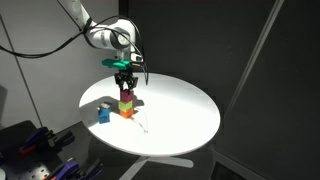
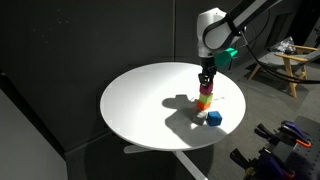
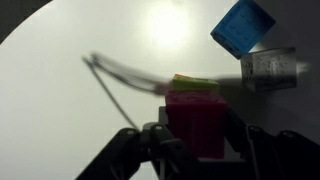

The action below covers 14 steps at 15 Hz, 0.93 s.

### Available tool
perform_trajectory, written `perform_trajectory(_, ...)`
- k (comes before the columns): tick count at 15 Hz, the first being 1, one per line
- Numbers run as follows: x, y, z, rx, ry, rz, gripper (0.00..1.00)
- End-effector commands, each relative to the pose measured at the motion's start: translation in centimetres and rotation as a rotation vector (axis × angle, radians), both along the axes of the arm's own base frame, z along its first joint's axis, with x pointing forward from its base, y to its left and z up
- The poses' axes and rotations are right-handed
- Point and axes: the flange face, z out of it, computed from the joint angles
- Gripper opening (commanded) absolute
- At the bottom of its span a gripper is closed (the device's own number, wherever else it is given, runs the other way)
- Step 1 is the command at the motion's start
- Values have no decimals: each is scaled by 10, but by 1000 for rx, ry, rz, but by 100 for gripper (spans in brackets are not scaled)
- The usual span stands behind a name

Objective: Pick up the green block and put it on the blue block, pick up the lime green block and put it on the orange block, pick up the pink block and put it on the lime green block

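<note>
Three blocks stand one on another, part way between the middle of the round worktop [image 1: 190,120] and its edge: the bottom block [image 1: 128,112], the middle block [image 1: 126,103] on it, the top block [image 1: 126,96] on that. The claw [image 1: 124,88] hangs right above, closed on the top block. Two blocks sit beside the pile, nearer the edge, not touching it.

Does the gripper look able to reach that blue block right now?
Probably not yet: the gripper is shut on the pink block atop the lime green block. Once free, the blue block stands apart, uncovered.

White arm [image 1: 100,36] (green piece [image 1: 121,62] at its wrist) ends in a black tool [image 1: 124,86].
</note>
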Motion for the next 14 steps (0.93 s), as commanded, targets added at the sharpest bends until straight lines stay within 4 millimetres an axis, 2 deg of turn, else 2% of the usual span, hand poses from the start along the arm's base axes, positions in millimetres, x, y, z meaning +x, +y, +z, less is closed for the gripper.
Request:
perform_trajectory(1, 5, 3, 2, -2, 8, -8, 31)
perform_trajectory(2, 5, 3, 1, -2, 10, -7, 52)
perform_trajectory(3, 5, 2, 1, -1, 11, -6, 81)
perform_trajectory(5, 4, 1, 0, 0, 14, -6, 82)
perform_trajectory(7, 3, 1, 2, 1, 12, -4, 96)
perform_trajectory(8, 2, 1, 3, 0, 11, -2, 100)
perform_trajectory(14, -8, 9, 17, 3, 5, 21, 100)
